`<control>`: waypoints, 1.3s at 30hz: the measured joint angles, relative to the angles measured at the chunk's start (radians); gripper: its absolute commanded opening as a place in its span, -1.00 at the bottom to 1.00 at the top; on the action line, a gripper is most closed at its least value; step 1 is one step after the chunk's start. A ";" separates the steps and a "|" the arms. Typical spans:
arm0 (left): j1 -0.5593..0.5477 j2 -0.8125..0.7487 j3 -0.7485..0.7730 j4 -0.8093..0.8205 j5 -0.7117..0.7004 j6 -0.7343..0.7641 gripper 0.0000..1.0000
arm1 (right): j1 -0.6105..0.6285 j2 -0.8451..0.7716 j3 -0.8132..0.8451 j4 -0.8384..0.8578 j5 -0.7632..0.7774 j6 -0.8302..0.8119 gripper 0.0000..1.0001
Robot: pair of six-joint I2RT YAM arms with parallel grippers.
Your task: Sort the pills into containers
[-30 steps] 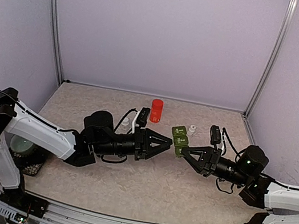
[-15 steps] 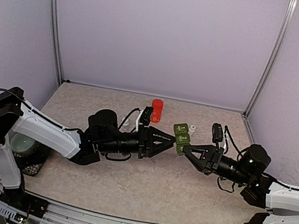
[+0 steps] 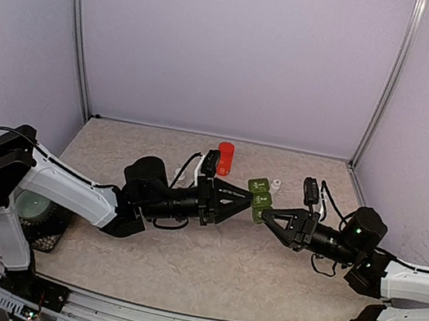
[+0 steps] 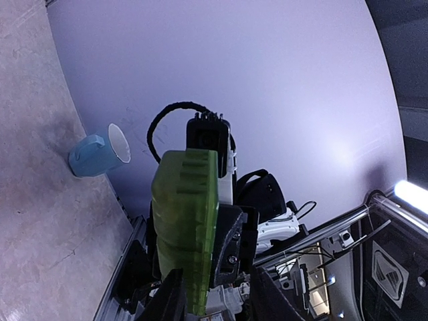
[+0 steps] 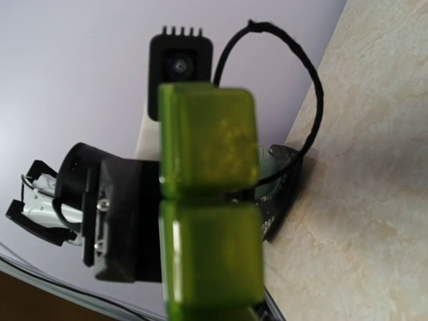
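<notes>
Soft, even light fills the top view, with faint shadows on the table [image 3: 204,267]. Close to the right wrist camera, the containers [image 5: 208,200] blur. A bright strip [image 4: 412,195] glares at the left wrist view's edge.

Pale blue mug [image 4: 99,154], red cylinder [image 3: 225,154] upright near back wall, beige speckled tabletop [image 3: 204,267], lavender walls [image 3: 234,48]

The top camera looks down from behind over the whole bench [image 3: 180,262]. The left wrist camera [image 5: 180,63] and right wrist camera [image 4: 207,134] sit close against the containers [image 3: 258,197], facing each other; all views share them.
</notes>
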 measured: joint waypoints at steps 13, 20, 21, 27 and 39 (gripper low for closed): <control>0.001 0.000 0.001 -0.002 0.002 0.003 -0.52 | 0.000 0.011 0.000 -0.006 0.008 -0.009 -1.00; 0.003 0.002 0.001 -0.037 0.002 0.005 -0.69 | 0.000 0.026 0.008 -0.020 0.008 -0.028 -1.00; 0.003 0.003 0.002 -0.040 0.001 0.005 -0.72 | 0.000 0.027 0.010 -0.024 0.008 -0.032 -1.00; 0.008 0.013 0.018 -0.047 -0.003 0.005 -0.94 | -0.006 0.028 0.037 -0.052 0.023 -0.051 -1.00; 0.002 0.014 0.050 -0.043 -0.003 0.025 -0.56 | 0.003 0.053 0.039 -0.105 0.014 -0.061 -1.00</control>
